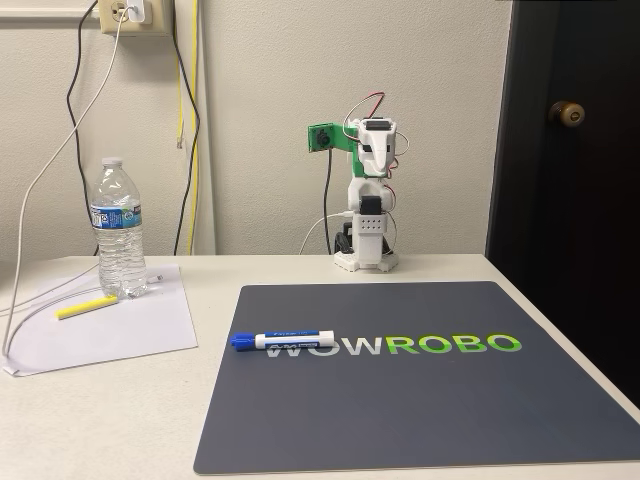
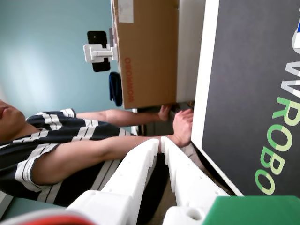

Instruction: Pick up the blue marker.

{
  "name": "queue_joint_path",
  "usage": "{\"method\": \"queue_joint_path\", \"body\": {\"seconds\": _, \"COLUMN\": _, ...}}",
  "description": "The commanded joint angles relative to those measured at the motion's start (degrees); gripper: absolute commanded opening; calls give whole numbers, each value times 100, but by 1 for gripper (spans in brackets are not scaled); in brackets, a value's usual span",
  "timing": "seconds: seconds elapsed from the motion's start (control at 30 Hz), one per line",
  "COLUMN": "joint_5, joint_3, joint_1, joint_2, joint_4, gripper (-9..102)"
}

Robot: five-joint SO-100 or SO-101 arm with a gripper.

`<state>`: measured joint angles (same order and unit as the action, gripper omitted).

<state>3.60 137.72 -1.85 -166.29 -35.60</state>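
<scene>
Matt dark mat (image 1: pixel 420 400), glossy plastic blue marker (image 1: pixel 275 340), clear plastic bottle (image 1: pixel 118 235).

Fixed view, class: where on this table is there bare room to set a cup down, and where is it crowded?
Most of the dark mat is bare: everything in front of and right of the blue marker, and the strip behind the lettering. The left is crowded: water bottle, yellow stick and cables on the paper sheet. The arm stands folded at the back.

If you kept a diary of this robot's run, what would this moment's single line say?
arm: folded at table's rear | gripper: shut, empty | blue marker: lying on dark mat, untouched | pickup: not begun
</scene>
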Motion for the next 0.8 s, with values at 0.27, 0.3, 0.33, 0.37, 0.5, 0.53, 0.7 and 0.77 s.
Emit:
{"method": "queue_joint_path", "body": {"seconds": 0.27, "joint_5": 44, "joint_3": -492, "joint_1": 44, "joint_2": 431, "joint_4": 26, "gripper": 0}}
{"method": "queue_joint_path", "body": {"seconds": 0.3, "joint_5": 44, "joint_3": -686, "joint_1": 62, "joint_2": 615, "joint_4": -35, "gripper": 0}}
{"method": "queue_joint_path", "body": {"seconds": 0.33, "joint_5": 44, "joint_3": -853, "joint_1": 70, "joint_2": 791, "joint_4": -88, "gripper": 0}}
{"method": "queue_joint_path", "body": {"seconds": 0.37, "joint_5": 44, "joint_3": -984, "joint_1": 79, "joint_2": 923, "joint_4": -132, "gripper": 0}}
{"method": "queue_joint_path", "body": {"seconds": 0.5, "joint_5": 35, "joint_3": -1222, "joint_1": 176, "joint_2": 1169, "joint_4": -176, "gripper": 0}}
{"method": "queue_joint_path", "body": {"seconds": 0.53, "joint_5": 18, "joint_3": -1248, "joint_1": 193, "joint_2": 1204, "joint_4": -176, "gripper": 0}}
{"method": "queue_joint_path", "body": {"seconds": 0.7, "joint_5": -70, "joint_3": -1661, "joint_1": 316, "joint_2": 1679, "joint_4": -299, "gripper": 0}}
{"method": "queue_joint_path", "body": {"seconds": 0.77, "joint_5": -105, "joint_3": -1846, "joint_1": 343, "joint_2": 1925, "joint_4": -299, "gripper": 0}}
